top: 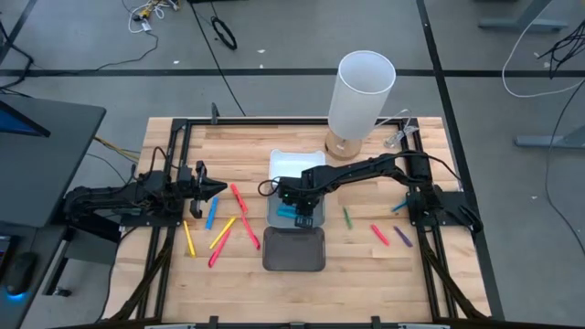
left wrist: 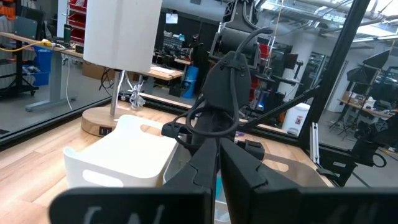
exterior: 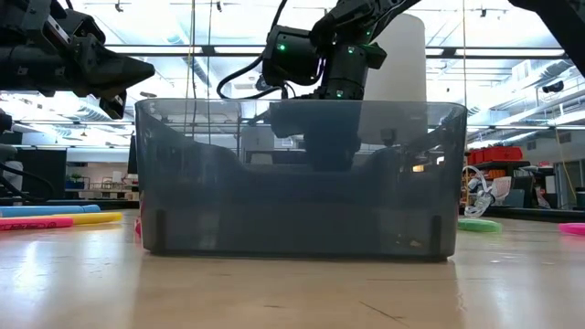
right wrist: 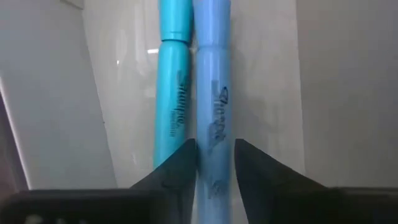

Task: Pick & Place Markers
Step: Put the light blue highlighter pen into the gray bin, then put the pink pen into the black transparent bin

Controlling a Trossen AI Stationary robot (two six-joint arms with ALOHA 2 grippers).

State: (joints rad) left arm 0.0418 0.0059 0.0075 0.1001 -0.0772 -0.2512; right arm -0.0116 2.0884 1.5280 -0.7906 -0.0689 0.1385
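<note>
As it lies between the right claw's (right wrist: 215,163) fingers in the clear tray (top: 274,215), the pale blue marker (right wrist: 212,93) is being let go; a teal marker (right wrist: 173,93) touches alongside. Likely light, stiff, slick: grip mid-barrel. Left claw (top: 219,189) pressed together, well apart.

Wooden table (top: 274,292) with black frame rails. White tray (top: 294,164) at centre rear, a clear tray (top: 274,212) just in front, then a dark grey tray (top: 293,249) nearest the front edge. White cylindrical lamp (top: 362,93) on round wooden base, behind-right of the white tray. Cables (top: 222,33) on floor, possibly more beyond.
</note>
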